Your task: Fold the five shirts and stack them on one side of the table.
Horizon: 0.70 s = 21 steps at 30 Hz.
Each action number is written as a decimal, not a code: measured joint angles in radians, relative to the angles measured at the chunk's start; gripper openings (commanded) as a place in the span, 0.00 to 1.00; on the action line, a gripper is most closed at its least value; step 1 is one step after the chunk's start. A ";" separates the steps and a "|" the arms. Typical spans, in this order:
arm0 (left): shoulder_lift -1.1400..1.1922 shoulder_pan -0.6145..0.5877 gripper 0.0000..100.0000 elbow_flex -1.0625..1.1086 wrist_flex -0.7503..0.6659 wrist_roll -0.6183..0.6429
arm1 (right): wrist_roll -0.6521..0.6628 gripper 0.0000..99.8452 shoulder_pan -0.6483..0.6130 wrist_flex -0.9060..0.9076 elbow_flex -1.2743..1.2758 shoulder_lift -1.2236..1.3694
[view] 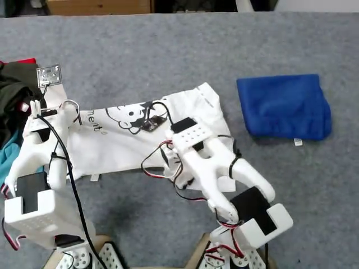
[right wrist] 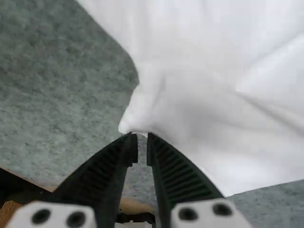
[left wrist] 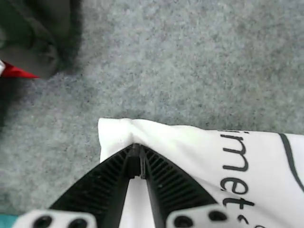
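Observation:
A white shirt (view: 140, 140) with black print lies spread across the middle of the grey table. My left gripper (view: 40, 111) is at the shirt's left end, shut on a corner of the white shirt (left wrist: 156, 137); its fingertips (left wrist: 137, 154) pinch the cloth. My right gripper (view: 188, 188) is at the shirt's right end, and its black fingers (right wrist: 164, 161) are shut on a bunched fold of the white shirt (right wrist: 199, 95). A folded blue shirt (view: 283, 106) rests at the right side.
A heap of dark, red and teal shirts (view: 14, 89) sits at the left edge, and the dark cloth (left wrist: 33, 33) shows close to my left gripper. The small plate (view: 49, 74) beside the heap is my left wrist camera. Bare carpet stretches along the far side.

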 measured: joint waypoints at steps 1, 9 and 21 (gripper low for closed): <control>0.000 0.000 0.03 0.000 0.000 0.000 | 0.002 0.05 0.025 0.032 -0.034 -0.014; 0.000 0.000 0.03 0.000 0.000 0.000 | 0.110 0.05 0.267 0.055 -0.465 -0.061; 0.087 0.000 0.03 -0.087 0.064 -0.003 | 0.114 0.05 0.353 -0.364 -0.904 0.706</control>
